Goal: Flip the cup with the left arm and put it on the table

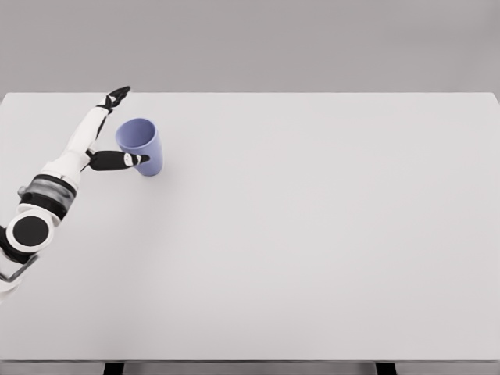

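Cup (141, 145) upright on desk (312, 234), mouth up: flip looks done. Left hand (109, 129) spread beside it, thumb touching wall; withdrawal remains.

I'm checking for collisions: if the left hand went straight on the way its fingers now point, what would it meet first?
Probably nothing. The left hand points up and right, toward the table's far edge. The blue cup sits between fingers and thumb, beside that line. Depth is unclear from this one view.
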You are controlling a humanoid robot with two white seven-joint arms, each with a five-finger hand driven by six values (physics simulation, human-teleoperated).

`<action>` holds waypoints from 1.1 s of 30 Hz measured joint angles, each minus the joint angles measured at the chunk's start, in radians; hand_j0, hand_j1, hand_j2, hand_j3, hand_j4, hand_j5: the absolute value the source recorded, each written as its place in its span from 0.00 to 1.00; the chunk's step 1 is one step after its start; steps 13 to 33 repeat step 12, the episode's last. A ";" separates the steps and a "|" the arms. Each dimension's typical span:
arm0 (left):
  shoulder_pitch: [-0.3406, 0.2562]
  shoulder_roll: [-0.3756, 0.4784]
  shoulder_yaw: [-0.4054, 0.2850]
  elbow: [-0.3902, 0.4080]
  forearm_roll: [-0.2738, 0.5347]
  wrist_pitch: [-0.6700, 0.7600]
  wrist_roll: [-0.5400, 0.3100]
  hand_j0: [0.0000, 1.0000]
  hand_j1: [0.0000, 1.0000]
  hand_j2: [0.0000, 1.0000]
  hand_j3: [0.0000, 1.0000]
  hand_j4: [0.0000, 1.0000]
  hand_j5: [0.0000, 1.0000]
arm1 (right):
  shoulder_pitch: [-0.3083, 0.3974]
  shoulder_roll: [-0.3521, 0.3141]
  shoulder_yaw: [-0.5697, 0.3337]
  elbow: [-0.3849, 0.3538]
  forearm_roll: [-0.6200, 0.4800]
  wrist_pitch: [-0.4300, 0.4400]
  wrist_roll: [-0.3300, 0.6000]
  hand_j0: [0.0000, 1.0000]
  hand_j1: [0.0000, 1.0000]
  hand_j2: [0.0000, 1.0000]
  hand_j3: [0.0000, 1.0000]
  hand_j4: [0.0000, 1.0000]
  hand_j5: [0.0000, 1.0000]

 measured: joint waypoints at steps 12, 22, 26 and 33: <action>0.002 0.099 0.048 -0.006 -0.003 -0.170 -0.007 1.00 1.00 1.00 1.00 1.00 1.00 | 0.002 0.000 0.000 0.000 0.000 0.000 0.000 1.00 1.00 1.00 1.00 1.00 1.00; 0.002 0.099 0.048 -0.006 -0.003 -0.170 -0.007 1.00 1.00 1.00 1.00 1.00 1.00 | 0.002 0.000 0.000 0.000 0.000 0.000 0.000 1.00 1.00 1.00 1.00 1.00 1.00; 0.002 0.099 0.048 -0.006 -0.003 -0.170 -0.007 1.00 1.00 1.00 1.00 1.00 1.00 | 0.002 0.000 0.000 0.000 0.000 0.000 0.000 1.00 1.00 1.00 1.00 1.00 1.00; 0.002 0.099 0.048 -0.006 -0.003 -0.170 -0.007 1.00 1.00 1.00 1.00 1.00 1.00 | 0.002 0.000 0.000 0.000 0.000 0.000 0.000 1.00 1.00 1.00 1.00 1.00 1.00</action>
